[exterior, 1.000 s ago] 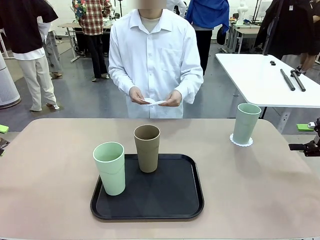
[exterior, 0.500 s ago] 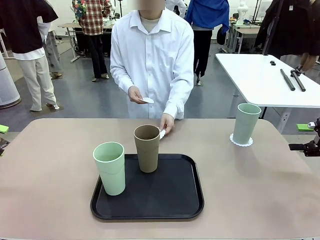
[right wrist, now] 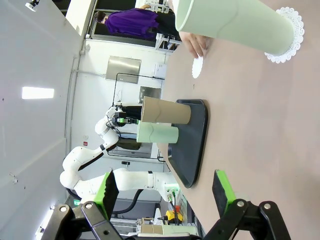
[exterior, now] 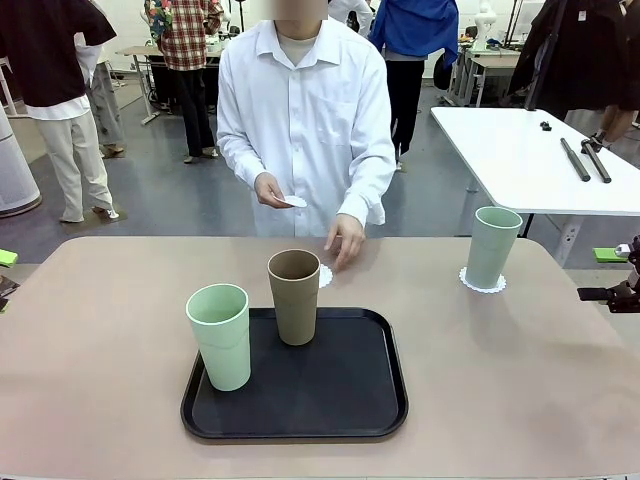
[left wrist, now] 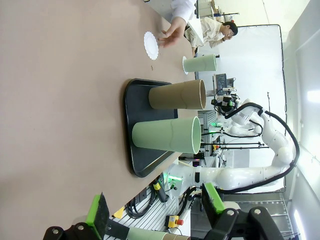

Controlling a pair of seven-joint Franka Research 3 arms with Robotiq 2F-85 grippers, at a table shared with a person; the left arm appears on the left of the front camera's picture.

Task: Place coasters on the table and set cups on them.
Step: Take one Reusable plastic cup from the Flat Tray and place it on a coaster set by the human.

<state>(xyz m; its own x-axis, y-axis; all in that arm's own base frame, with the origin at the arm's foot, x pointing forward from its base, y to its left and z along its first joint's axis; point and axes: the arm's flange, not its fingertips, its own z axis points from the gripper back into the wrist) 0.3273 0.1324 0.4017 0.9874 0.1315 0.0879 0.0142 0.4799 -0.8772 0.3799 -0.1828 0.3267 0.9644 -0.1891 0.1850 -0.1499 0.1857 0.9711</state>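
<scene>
On the black tray (exterior: 350, 400) stand a brown cup (exterior: 294, 297) and a mint green cup (exterior: 221, 336). Another mint cup (exterior: 493, 247) stands on a lacy white coaster (exterior: 483, 283) at the far right of the beige table (exterior: 520, 380). The person's hand (exterior: 345, 243) rests over a second coaster (exterior: 324, 276) lying on the table just behind the brown cup. Their other hand holds a third coaster (exterior: 293, 201) at the chest. My left gripper (left wrist: 155, 210) is open, well back from the tray (left wrist: 135, 125). My right gripper (right wrist: 163, 187) is open, apart from the mint cup (right wrist: 235, 27).
A white table (exterior: 520, 160) with dark tools stands beyond the right far corner. Several people stand in the background. Bare tabletop lies left of the tray and along the near edge.
The person's hand came down from the chest and laid a coaster on the table behind the brown cup. Neither gripper has moved.
</scene>
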